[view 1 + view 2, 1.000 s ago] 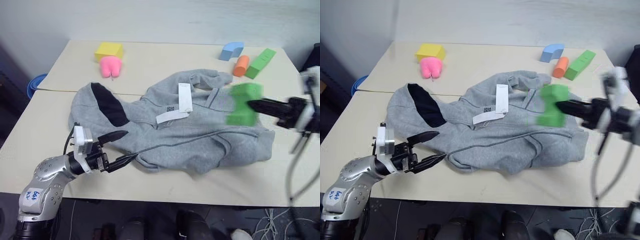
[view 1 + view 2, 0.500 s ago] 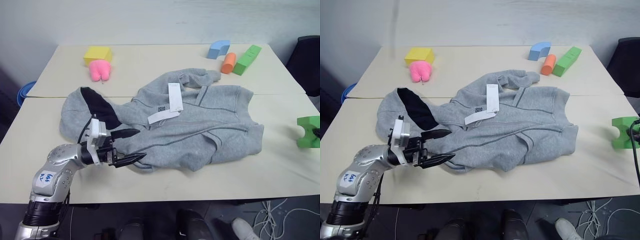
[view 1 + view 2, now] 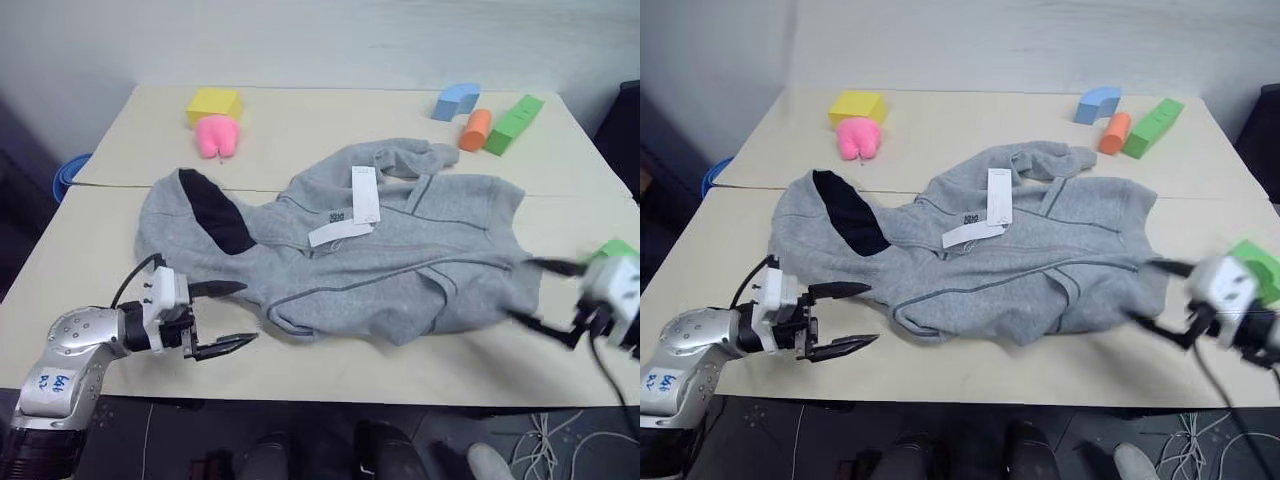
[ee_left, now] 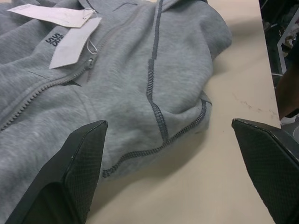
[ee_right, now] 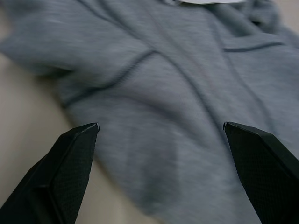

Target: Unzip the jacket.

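Two grippers flanked the jacket (image 3: 340,250), a light grey fleece garment that lay crumpled across the middle of the beige table (image 3: 300,120), with its hood toward the robot's left and its hem toward the right. The dark hood lining (image 3: 218,215) faced upward, and two white paper tags (image 3: 352,208) lay on the chest beside a small dark print. In the left wrist view the zipper (image 4: 51,91) was partly open, with its pull lying just below the tags.

The left gripper (image 3: 222,317) hovered near the front table edge, just short of the jacket's lower fold, its two black fingers spread wide with nothing between them. The left wrist view showed one fingertip over the grey fabric and the other over bare tabletop.

The right gripper (image 3: 548,295) stood at the jacket's right-hand hem, pointing toward the garment, its fingers likewise parted wide and empty; whether the tips touched the cloth could not be told. Behind it, at the right edge of the table, lay a green block (image 3: 1258,268).

Along the far side of the table, well apart from the jacket, were a yellow block (image 3: 216,102) with a pink toy (image 3: 217,135) touching it on the left, and on the right a blue arch (image 3: 460,100), an orange cylinder (image 3: 475,129) and a long green block (image 3: 518,124).
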You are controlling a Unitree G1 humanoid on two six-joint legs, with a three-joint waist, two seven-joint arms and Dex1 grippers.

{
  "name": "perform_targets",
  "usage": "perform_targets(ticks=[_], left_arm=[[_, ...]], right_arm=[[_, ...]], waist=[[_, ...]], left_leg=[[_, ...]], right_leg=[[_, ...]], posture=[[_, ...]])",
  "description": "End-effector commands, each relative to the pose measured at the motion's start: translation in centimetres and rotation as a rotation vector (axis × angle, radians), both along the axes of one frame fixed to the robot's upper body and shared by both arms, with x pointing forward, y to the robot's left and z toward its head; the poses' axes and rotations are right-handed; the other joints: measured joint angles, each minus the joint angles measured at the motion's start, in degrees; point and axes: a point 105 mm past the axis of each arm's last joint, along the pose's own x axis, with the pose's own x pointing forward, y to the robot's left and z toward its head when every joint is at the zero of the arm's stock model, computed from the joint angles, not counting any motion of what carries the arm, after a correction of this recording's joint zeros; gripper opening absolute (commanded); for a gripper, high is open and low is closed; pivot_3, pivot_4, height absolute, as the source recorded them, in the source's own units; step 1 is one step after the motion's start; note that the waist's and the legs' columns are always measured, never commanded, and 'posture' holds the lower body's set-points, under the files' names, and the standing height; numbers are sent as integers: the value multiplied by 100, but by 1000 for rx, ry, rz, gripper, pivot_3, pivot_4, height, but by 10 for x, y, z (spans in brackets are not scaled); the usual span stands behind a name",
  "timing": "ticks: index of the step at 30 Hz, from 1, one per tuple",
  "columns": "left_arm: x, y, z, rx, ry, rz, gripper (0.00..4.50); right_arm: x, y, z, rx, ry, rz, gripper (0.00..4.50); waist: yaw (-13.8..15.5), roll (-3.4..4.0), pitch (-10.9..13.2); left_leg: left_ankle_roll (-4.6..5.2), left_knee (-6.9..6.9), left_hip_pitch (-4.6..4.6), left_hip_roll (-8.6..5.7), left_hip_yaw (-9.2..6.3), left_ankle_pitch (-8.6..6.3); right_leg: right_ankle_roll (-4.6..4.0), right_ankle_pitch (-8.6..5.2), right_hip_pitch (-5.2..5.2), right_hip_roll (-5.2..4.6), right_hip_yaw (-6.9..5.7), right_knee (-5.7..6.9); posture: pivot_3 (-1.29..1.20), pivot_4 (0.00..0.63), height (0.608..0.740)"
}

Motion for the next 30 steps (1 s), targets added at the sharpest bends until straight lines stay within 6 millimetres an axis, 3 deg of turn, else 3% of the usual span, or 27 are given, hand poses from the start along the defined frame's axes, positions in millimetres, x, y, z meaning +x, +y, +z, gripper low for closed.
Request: perform_targets(ticks=[1, 7, 8, 10, 17, 21, 23, 30], left_arm=[[-4, -17, 0, 17, -51, -60, 4500], [15, -34, -18, 90, -73, -34, 4500], [20, -36, -19, 96, -81, -19, 4500], [26, -38, -21, 109, -88, 14, 4091], [24, -37, -33, 149, -61, 38, 2035], [13, -30, -32, 136, -12, 0, 771], [5, -26, -28, 121, 20, -36, 112], [-37, -10, -15, 63, 189, -180, 47]], right_arm=[[-6, 21, -11, -16, -9, 66, 4454], [11, 25, -36, -55, -6, 54, 4454], [13, 24, -40, -80, -4, 58, 4290], [18, 20, -45, -104, -2, 48, 3893], [21, 21, -50, -93, 8, 49, 1486], [-6, 26, -46, -6, 118, 129, 98], [-21, 30, -39, 50, 194, 164, 0], [-66, 37, -31, 70, 398, 219, 0]], waist=[[18, -1, -1], [14, -2, -1], [14, -2, -1], [13, -2, -1], [12, -2, -1], [30, -2, -1], [24, -2, -1], [1, -3, -1]], left_leg=[[3, 1, 1, -2, 0, 0], [11, 5, 7, -13, 3, 3], [11, 4, 14, -12, 8, 3], [12, 3, 10, -10, 7, 3], [14, 4, 9, -8, 7, 4], [14, 6, 8, -8, 1, 4], [15, 5, 3, -7, -8, 4], [11, 4, 36, 6, -23, -6]], right_leg=[[3, 2, 3, 0, 0, -1], [4, 5, 7, 5, -13, -11], [4, 5, 8, 8, -19, -4], [5, 5, 7, 10, -29, 1], [5, 6, 7, 8, -43, 3], [5, 6, 9, 6, -45, 3], [5, 6, 9, 5, -45, 1], [-1, 3, 52, -14, -21, -23]], posture=[[0, 150, 740], [0, 150, 740], [0, 150, 740], [0, 150, 740], [0, 150, 740], [0, 150, 740], [0, 150, 740], [0, 150, 740]])
